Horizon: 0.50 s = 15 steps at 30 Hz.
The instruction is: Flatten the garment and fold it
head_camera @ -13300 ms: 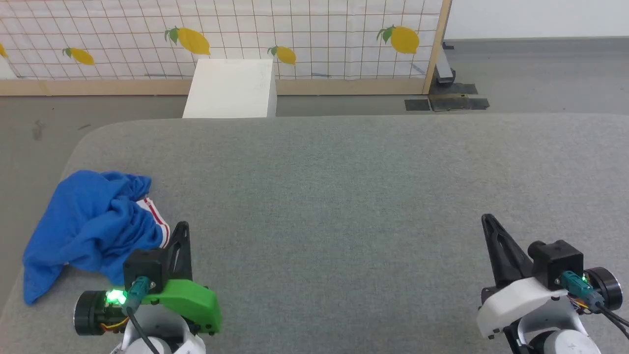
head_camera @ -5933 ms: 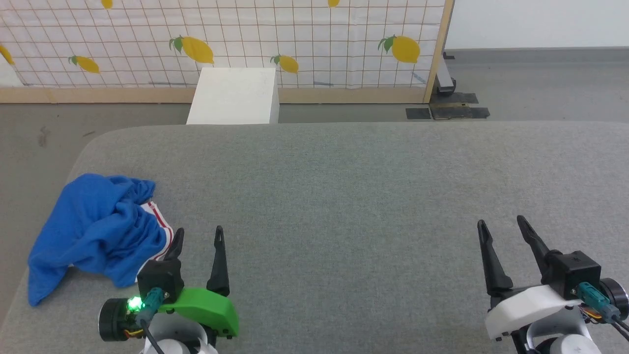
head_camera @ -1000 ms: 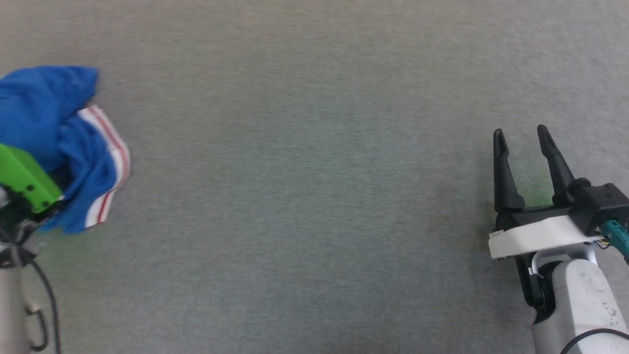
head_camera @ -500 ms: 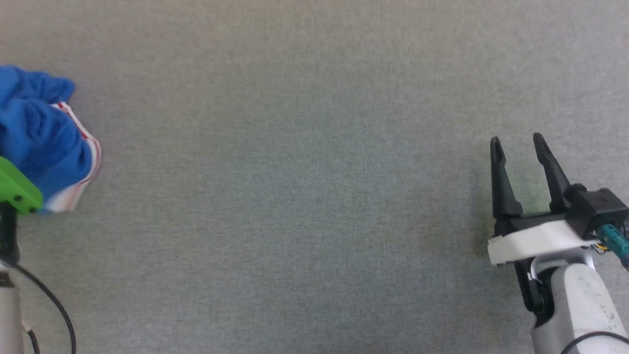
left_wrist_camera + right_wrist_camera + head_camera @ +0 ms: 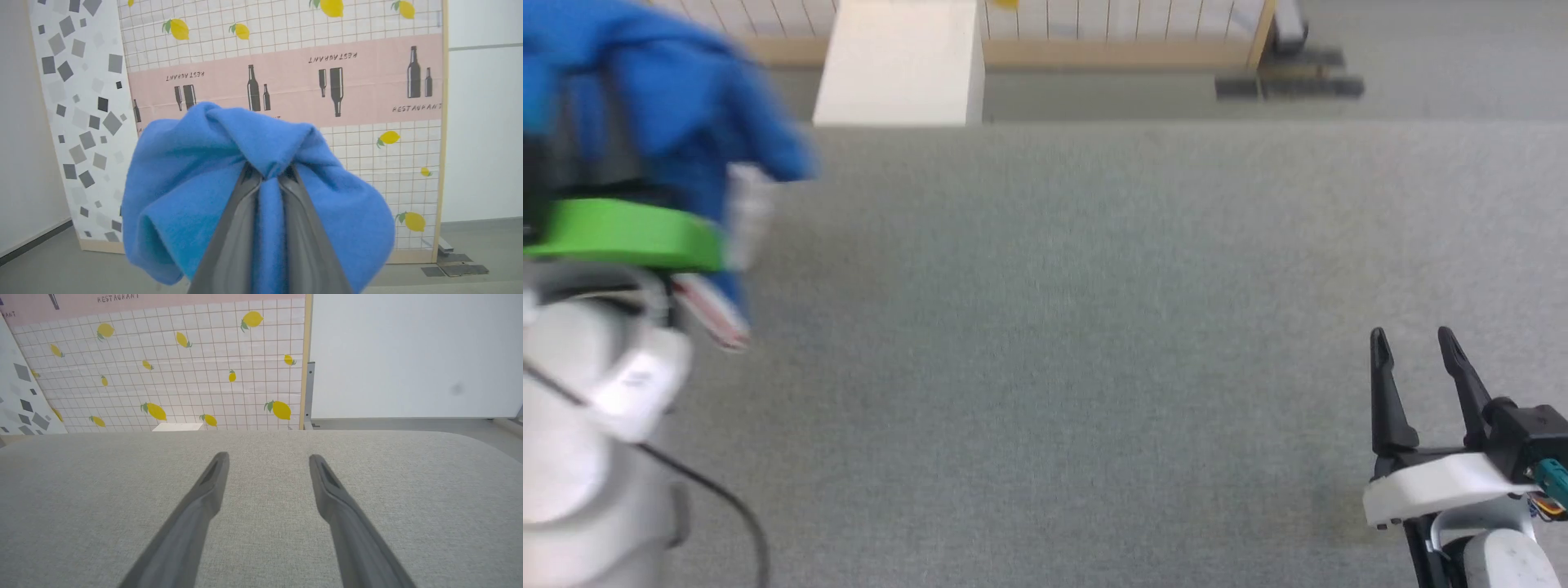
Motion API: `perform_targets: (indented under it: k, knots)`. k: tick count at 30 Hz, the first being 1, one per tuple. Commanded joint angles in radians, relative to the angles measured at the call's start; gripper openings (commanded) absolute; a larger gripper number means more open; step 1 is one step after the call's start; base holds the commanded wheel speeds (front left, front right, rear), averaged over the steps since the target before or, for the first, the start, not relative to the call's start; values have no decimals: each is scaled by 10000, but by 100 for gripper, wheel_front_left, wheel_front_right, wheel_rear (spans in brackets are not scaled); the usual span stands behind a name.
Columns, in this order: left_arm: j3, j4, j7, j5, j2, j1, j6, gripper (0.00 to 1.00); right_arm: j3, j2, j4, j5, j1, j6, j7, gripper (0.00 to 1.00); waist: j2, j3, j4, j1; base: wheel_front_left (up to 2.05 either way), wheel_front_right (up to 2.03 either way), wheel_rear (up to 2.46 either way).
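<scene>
Left jaws clamp garment (image 5: 184, 183) (bunched, hanging).

Green-shelled left tool (image 5: 267, 174), white-shelled right tool (image 5: 1411, 336), dark tapered fingers (image 5: 1384, 400)

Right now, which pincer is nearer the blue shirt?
Left. The left pincer is shut on the blue shirt, holding it up; the right pincer stands open over the grey surface, far to its right.

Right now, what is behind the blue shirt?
Behind the garment, pinched in the left gripper, stands a screen printed with lemons and bottles. The cloth hides the screen's middle part.
</scene>
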Motion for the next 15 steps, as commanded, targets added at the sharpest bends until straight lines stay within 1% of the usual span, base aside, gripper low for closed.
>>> perform_targets:
  k: [1,3,6,11,15]
  knots:
    - [-260,-126,-54,72,-260,-255,-99,0,-14,3,-103,-15,144,-13,53,100,57,-824,-139,1,0,0,0]
    - [-735,-175,-10,83,-653,-429,-191,0,-18,3,-215,-28,240,-13,149,100,57,-937,-284,1,0,0,0]
    - [-1448,-88,16,-19,-1395,-637,-328,0,24,3,-392,-92,322,-13,296,100,57,-1056,-592,1,0,0,0]
    - [-2375,497,0,-424,-2495,-809,-662,0,86,3,-626,-119,369,-13,478,100,57,-1133,-1250,1,0,0,0]
    - [-3156,1303,141,-714,-2967,-773,-843,0,154,3,-732,-101,405,-13,580,100,57,-1070,-1731,1,0,0,0]
